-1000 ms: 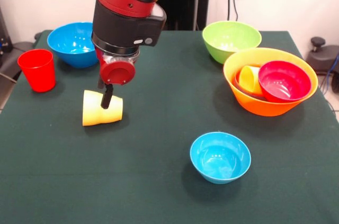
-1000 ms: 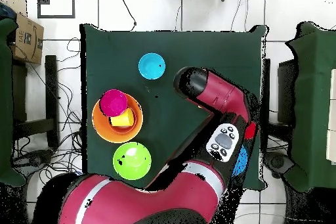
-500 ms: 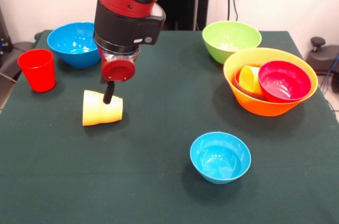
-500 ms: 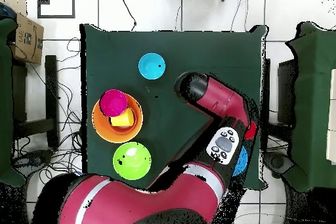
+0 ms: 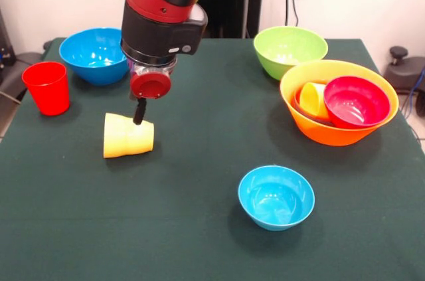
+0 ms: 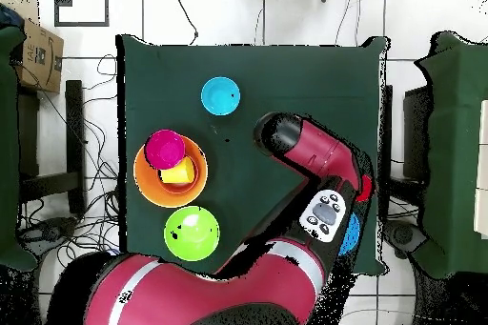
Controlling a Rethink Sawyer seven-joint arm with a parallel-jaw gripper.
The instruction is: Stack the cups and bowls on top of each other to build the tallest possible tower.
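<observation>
Our jaws [image 5: 139,113] are apart; they are hovering at the rim of the toppled yellow cup [image 5: 127,136] lying on the tabletop [image 5: 199,228]. Closing off-centre (it lies sideways) is risking rolling it toward the red cup [image 5: 46,87].

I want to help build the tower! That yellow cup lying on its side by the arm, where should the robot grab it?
Probably across its round body, coming straight down. The yellow cup lies tipped over on the table, so its curved sides face outward. The pincer hangs just above it.
</observation>
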